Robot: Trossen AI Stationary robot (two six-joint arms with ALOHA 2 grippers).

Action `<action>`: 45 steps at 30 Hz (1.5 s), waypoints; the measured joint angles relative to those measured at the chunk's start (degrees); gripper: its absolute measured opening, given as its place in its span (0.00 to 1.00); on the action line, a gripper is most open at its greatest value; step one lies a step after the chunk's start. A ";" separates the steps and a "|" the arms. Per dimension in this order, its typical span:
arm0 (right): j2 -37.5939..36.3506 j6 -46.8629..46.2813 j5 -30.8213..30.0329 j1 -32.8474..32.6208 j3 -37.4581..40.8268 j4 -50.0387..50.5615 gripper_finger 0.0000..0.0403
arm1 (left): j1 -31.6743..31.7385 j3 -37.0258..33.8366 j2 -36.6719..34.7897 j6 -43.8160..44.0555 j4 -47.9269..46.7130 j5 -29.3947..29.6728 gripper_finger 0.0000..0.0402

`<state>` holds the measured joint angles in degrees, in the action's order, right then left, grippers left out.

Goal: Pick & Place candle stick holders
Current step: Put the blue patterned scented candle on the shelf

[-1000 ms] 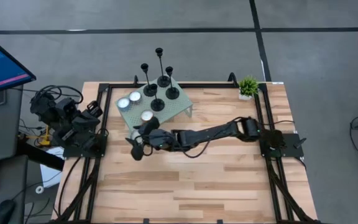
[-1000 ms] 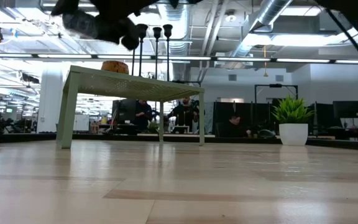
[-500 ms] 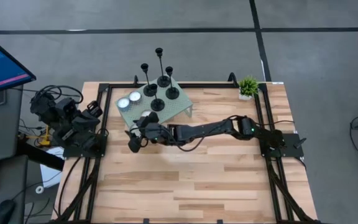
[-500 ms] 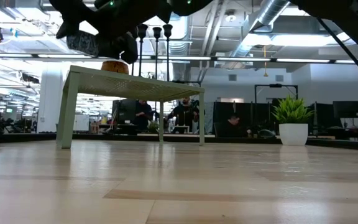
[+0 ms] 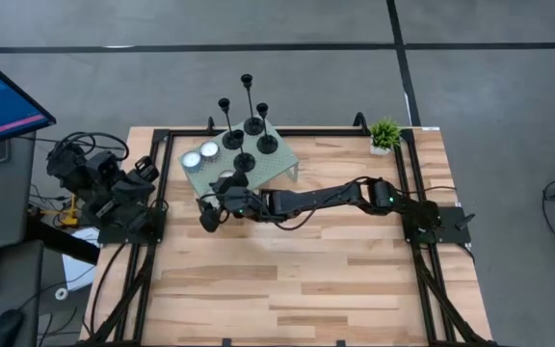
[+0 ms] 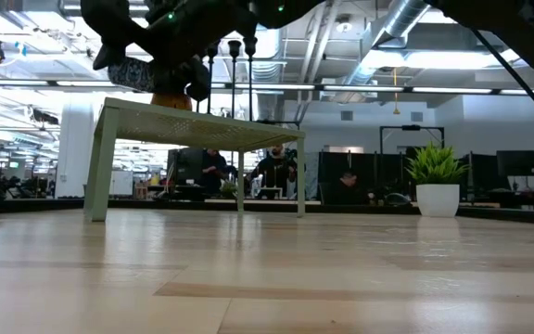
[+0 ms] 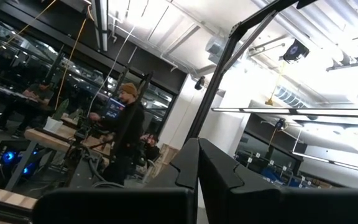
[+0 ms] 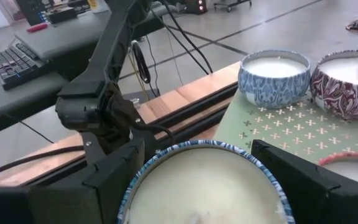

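Observation:
Several black candle stick holders (image 5: 245, 135) stand on their disc bases on the pale green perforated stand (image 5: 279, 162) at the table's far side. My right gripper (image 5: 208, 214) reaches from the right to the stand's near left corner, shut on a blue-rimmed candle tin (image 8: 204, 186) that no holder touches. Beyond it two more tins (image 8: 275, 68) (image 8: 347, 78) sit on the stand top. My left gripper (image 7: 197, 177) waits raised at the table's left edge, shut and touching nothing. My right gripper pinches the candle tin's round wall (image 8: 132, 186) between its two fingers (image 8: 114, 171), one on either side. The fingers come nearly level from the table's right, slanting a little down. The tin (image 6: 142, 74) hangs clear above the stand's corner, wax side up.
An orange tin (image 6: 170, 98) sits on the stand right under the gripper. A small potted plant (image 5: 385, 133) stands at the far right. Black frame rails (image 5: 167, 193) border the table. Open wood lies across the near half. People sit in the room behind.
My right gripper has carried the candle tin toward the table's far edge and downward, from beside the stand to just over its near left corner. Its fingers have stayed on the tin.

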<state>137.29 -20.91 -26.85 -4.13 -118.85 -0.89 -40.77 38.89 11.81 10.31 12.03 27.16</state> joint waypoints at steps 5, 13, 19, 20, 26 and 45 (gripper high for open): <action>0.00 -0.13 0.00 0.28 0.02 1.78 0.71 | 0.00 0.00 0.00 0.00 0.00 0.00 0.02; 0.00 -0.13 -0.04 0.84 0.02 2.63 0.71 | 0.01 0.00 0.00 0.00 0.00 0.00 0.02; 0.00 -0.13 -0.04 1.13 0.02 3.31 0.71 | 0.00 0.00 0.00 0.00 0.02 0.02 0.02; 0.00 -0.13 -0.03 1.18 0.03 3.35 0.71 | 0.00 0.02 0.00 0.00 0.02 0.02 0.02; 0.00 -0.11 1.23 1.60 0.04 3.96 0.71 | 0.02 0.02 0.00 0.00 0.02 0.02 0.02; 0.00 1.23 6.26 2.81 0.04 3.63 0.71 | 0.01 0.02 0.01 0.00 0.02 0.02 0.02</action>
<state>137.29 -19.68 -20.60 -1.32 -118.80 2.74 -40.76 38.92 11.82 10.31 12.05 27.18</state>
